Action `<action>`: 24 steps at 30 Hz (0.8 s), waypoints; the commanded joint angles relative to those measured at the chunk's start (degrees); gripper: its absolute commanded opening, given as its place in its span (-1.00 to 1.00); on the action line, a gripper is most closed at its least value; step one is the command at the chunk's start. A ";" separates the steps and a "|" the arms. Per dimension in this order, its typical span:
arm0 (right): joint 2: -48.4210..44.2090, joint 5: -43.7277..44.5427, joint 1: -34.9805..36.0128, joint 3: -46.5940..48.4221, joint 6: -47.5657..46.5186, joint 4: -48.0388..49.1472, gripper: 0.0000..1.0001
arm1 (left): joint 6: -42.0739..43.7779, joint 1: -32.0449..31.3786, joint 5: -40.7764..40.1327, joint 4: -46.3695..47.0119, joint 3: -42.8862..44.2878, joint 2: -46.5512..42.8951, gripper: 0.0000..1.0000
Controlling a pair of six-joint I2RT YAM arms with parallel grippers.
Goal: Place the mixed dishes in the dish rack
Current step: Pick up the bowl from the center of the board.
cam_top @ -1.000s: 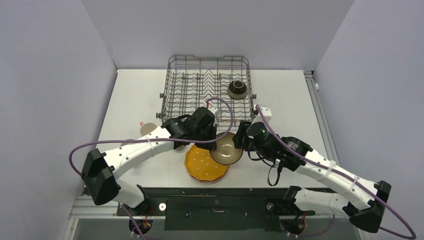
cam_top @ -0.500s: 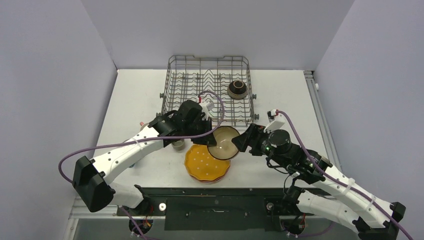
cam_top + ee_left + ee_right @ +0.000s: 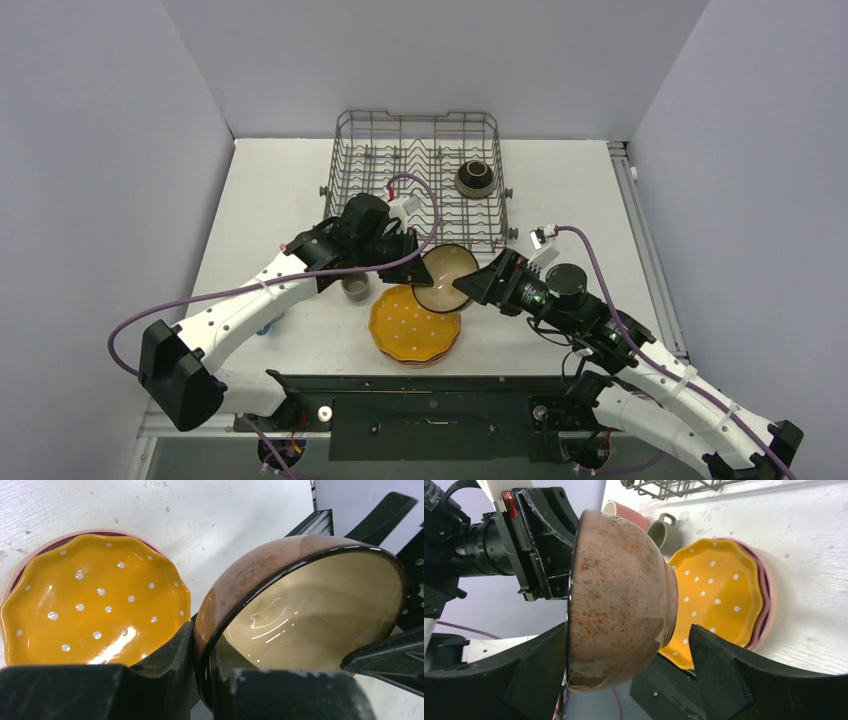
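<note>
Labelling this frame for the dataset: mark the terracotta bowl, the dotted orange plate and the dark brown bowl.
terracotta bowl (image 3: pixel 616 600): right wrist view, on its speckled outer wall.
dotted orange plate (image 3: pixel 95 605): left wrist view, on its glossy centre.
dark brown bowl (image 3: pixel 474 178): top view, on its middle.

Glossy terracotta bowl (image 3: pixel 310 605) and dotted plate (image 3: pixel 95 605); metal dish rack (image 3: pixel 400 165)

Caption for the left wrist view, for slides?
Left gripper clamped on the rim of a tilted terracotta bowl; yellow dotted plate lies beside it.
</note>
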 commanded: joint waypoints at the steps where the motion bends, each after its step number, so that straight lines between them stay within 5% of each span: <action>1: -0.53 -3.69 -0.43 -1.89 5.12 8.19 0.64 | -2.12 0.86 5.67 8.74 2.16 -3.38 -1.00; 24: -5.19 0.49 -0.65 -6.96 13.00 15.20 0.43 | -4.36 1.40 9.62 12.44 1.31 -2.78 -1.00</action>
